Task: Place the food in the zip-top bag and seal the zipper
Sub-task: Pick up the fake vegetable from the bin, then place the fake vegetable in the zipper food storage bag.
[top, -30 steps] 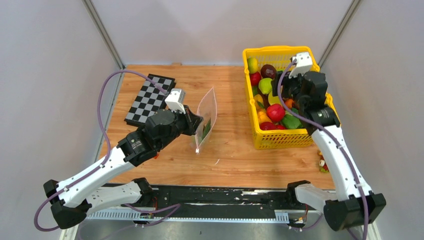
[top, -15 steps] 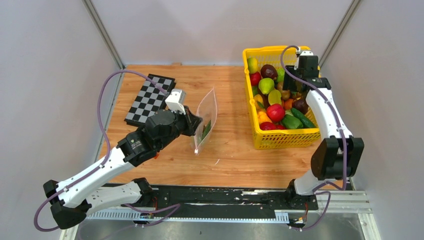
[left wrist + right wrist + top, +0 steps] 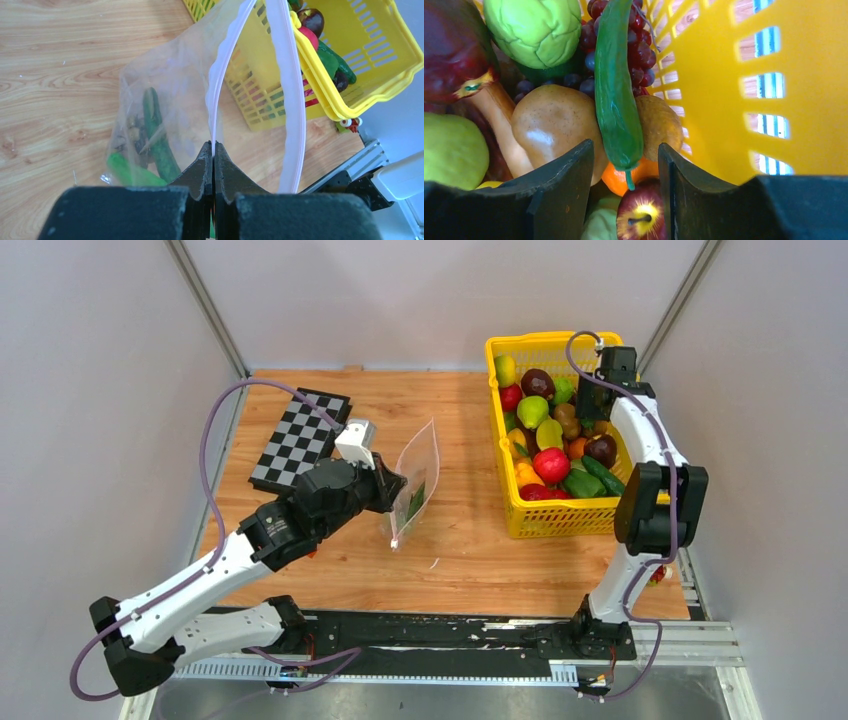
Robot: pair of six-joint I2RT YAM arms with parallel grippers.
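Item 1, my left arm: stretched from lower left toward frame centre. Left gripper (image 3: 213, 147) was clamped flat on the zipper (image 3: 220, 85), holding the zip-top bag (image 3: 420, 475) on edge at centre with its mouth gaping. Green food pieces (image 3: 157, 135) lay inside.

Item 2, my right arm: folded upright at right edge, elbow high, forearm over the yellow basket (image 3: 555, 520). Right gripper (image 3: 625, 146) stood parted, straddling a long green vegetable (image 3: 616, 100), with a gap showing at its right.
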